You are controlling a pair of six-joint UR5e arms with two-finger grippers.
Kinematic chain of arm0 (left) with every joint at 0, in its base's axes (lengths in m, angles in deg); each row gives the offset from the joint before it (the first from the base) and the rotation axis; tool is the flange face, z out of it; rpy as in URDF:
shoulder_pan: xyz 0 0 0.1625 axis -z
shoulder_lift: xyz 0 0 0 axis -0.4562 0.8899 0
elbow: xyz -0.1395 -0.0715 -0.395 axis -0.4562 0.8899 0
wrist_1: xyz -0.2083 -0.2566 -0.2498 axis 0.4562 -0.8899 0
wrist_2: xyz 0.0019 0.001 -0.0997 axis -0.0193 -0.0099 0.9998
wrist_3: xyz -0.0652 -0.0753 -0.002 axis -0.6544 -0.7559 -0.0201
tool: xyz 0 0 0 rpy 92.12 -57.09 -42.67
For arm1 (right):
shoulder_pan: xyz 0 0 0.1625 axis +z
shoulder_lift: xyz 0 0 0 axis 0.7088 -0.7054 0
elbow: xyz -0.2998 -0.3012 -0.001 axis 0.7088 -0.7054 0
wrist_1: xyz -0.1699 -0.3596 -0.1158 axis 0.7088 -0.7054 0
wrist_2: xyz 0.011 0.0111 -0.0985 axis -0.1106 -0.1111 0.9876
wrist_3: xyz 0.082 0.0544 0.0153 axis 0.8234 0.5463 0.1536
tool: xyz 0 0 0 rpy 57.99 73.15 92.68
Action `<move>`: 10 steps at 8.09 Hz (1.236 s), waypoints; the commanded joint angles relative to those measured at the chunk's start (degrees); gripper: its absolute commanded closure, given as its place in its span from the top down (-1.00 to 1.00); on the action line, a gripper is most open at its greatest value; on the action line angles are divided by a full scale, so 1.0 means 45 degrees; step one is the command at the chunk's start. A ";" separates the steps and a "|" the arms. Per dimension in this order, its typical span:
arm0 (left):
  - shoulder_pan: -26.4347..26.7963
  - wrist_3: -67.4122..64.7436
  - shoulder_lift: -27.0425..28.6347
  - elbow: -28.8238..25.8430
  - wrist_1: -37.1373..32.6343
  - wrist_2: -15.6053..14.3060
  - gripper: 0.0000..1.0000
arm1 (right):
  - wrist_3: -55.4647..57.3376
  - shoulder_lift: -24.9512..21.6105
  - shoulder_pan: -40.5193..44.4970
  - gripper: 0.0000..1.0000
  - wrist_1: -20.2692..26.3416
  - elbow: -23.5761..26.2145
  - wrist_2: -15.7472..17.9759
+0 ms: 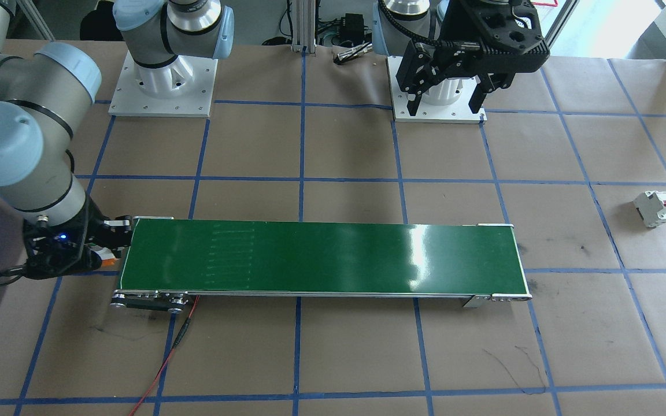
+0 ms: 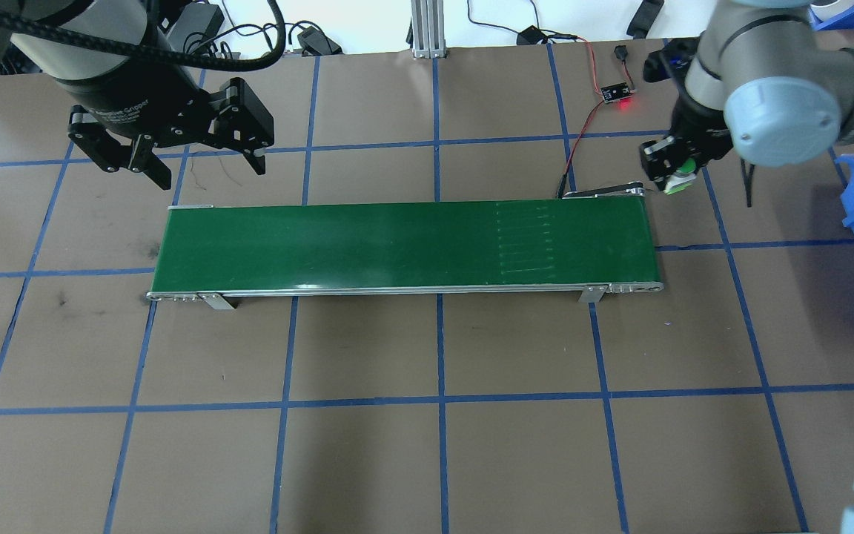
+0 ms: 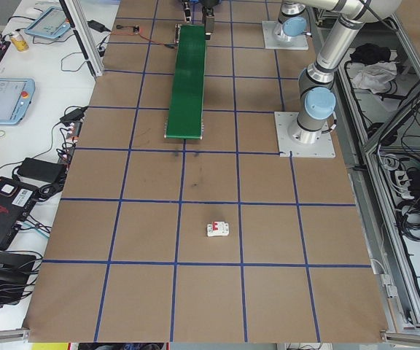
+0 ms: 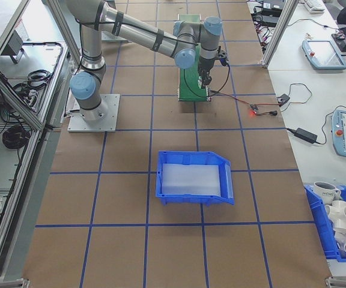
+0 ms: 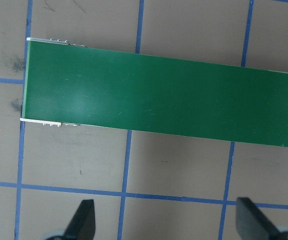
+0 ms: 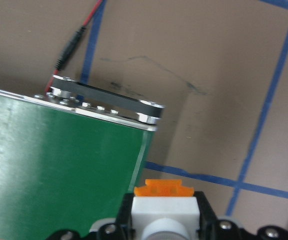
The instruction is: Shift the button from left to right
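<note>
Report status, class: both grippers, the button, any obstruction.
Right gripper shut on button, just off belt end. Left gripper open, empty, above belt's other end. Nothing on belt.

Robotics lab, two UR5e arms bolted to a paper-covered table [image 2: 427, 460] gridded in blue tape, green conveyor belt [image 2: 405, 245], teach pendants [image 3: 3, 98] alongside, aluminium framing, cabling

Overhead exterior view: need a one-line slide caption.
Right gripper holds the green-capped button just past the green conveyor belt's right end; left gripper hangs open near the belt's other end.
</note>
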 commanded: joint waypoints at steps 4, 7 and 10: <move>0.0000 0.0000 -0.0003 0.0000 0.0000 0.0000 1.00 | -1.0846 -0.0241 -0.6315 -0.90 -0.0412 -0.0661 -0.0105; 0.0000 0.0019 -0.0003 0.0000 0.0000 0.0000 1.00 | -1.5302 0.1162 -0.8293 -0.88 -0.2501 -0.0682 -0.0959; 0.0000 0.0000 -0.0081 0.0019 0.0000 0.0000 1.00 | -1.9867 0.2295 -0.8571 -0.74 -0.3045 -0.0643 -0.1064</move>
